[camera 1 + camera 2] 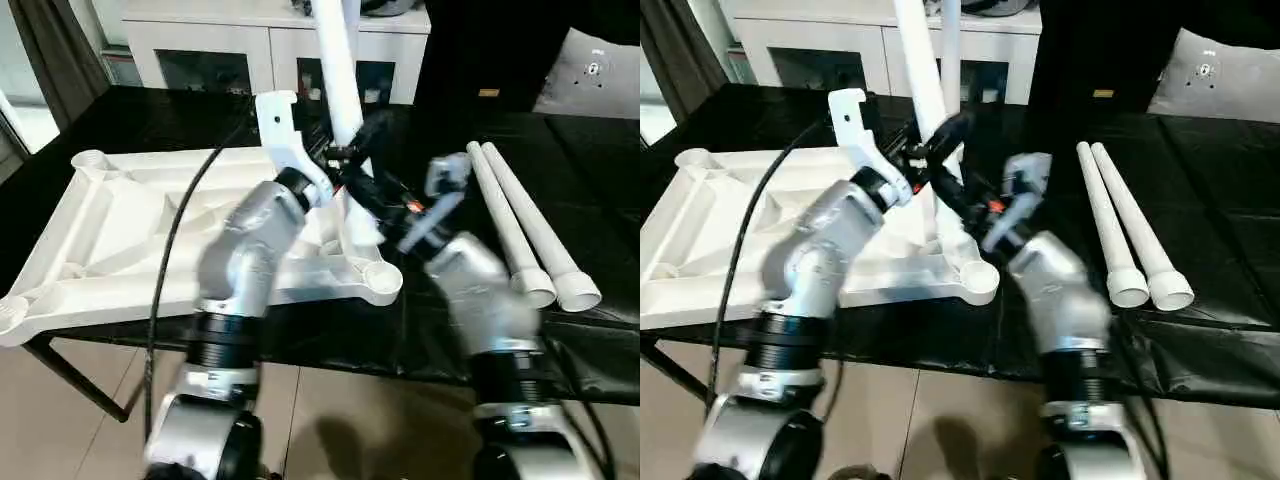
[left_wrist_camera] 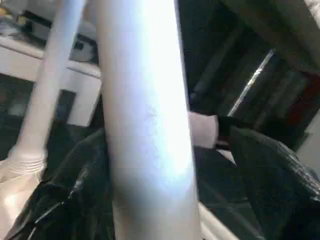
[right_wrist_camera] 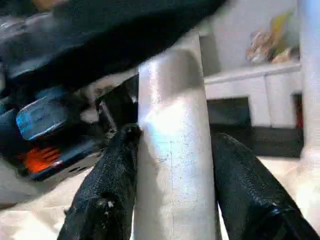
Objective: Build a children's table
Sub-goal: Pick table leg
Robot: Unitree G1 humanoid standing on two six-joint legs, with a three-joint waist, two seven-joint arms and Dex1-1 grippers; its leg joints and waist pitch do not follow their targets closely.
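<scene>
Right tool (image 3: 172,165) pinching upright white table leg (image 3: 172,145), left tool (image 1: 925,150) spread beside same leg, both forearms angled inward over upturned tabletop (image 1: 120,230)

text: none legible; labels: none legible; numbers: none legible; signs: none legible

This is looking like a furnished living room in a home. A white cabinet (image 1: 270,45) with glass doors is standing along the back wall, a dark curtain (image 1: 55,50) is hanging beside a bright window at the left, a grey cushion (image 1: 590,75) is lying at the right, and pale tiles (image 1: 340,420) are covering the floor under the black-covered bench (image 1: 580,150).
</scene>
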